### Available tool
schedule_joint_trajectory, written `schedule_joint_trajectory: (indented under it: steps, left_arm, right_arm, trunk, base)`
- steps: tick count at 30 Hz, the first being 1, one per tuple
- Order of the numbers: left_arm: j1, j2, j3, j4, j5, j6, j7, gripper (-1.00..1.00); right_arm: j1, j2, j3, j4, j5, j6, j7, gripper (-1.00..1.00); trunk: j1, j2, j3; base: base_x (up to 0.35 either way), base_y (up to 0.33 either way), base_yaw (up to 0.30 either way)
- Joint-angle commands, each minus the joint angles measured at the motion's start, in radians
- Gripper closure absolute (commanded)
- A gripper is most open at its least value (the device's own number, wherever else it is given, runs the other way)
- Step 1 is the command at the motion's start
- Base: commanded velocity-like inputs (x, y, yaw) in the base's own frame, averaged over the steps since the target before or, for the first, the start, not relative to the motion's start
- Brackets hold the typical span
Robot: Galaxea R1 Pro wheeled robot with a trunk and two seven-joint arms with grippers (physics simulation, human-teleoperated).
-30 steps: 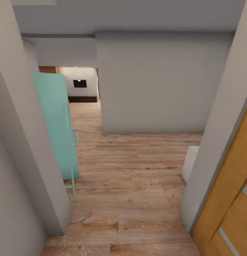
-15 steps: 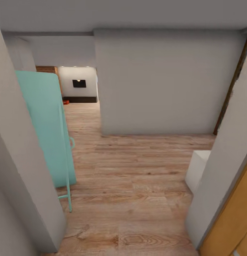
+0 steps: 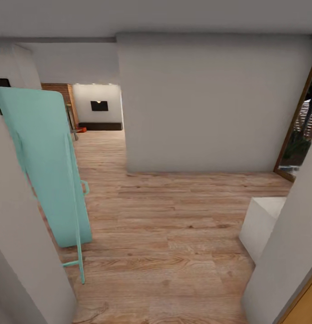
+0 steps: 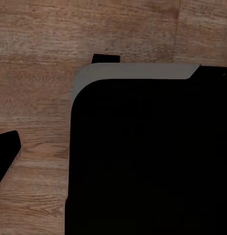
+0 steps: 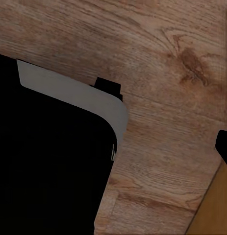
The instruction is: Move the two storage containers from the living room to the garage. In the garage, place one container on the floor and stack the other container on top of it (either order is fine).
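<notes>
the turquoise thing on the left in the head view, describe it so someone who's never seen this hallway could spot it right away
Start at the big pale grey wall block facing the camera, then look left across the wood-plank floor. There a tall turquoise panel stands tilted on thin legs of the same colour. It is the one bright mint-green thing among grey walls and brown planks, unlike the low white box opposite.

The light wood-plank floor (image 3: 174, 216) looks matt, with visible grain and knots. The plain pale grey walls (image 3: 210, 103) are smooth and matt. The tall turquoise panel (image 3: 48, 166) on its thin frame looks smooth, faintly satin.
</notes>
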Motion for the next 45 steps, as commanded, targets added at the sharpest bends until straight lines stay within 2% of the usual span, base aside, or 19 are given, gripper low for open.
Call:
schedule_joint_trajectory:
  steps: [1,45]
  left_arm:
    - [0.000,0.000,0.001,0.000,0.006,-0.003,0.001,-1.00]
    - [0.000,0.000,0.001,0.002,0.006,-0.003,0.000,-1.00]
  right_arm:
    - [-0.001,0.000,0.007,0.003,-0.011,-0.006,0.006,-1.00]
    - [-0.001,0.002,0.007,0.002,-0.010,-0.006,0.006,-1.00]
  trunk:
    - [0.001,0.000,-0.001]
    - [0.001,0.000,-0.001]
  base:
    - [0.321,0.000,0.000]
    - [0.321,0.000,0.000]
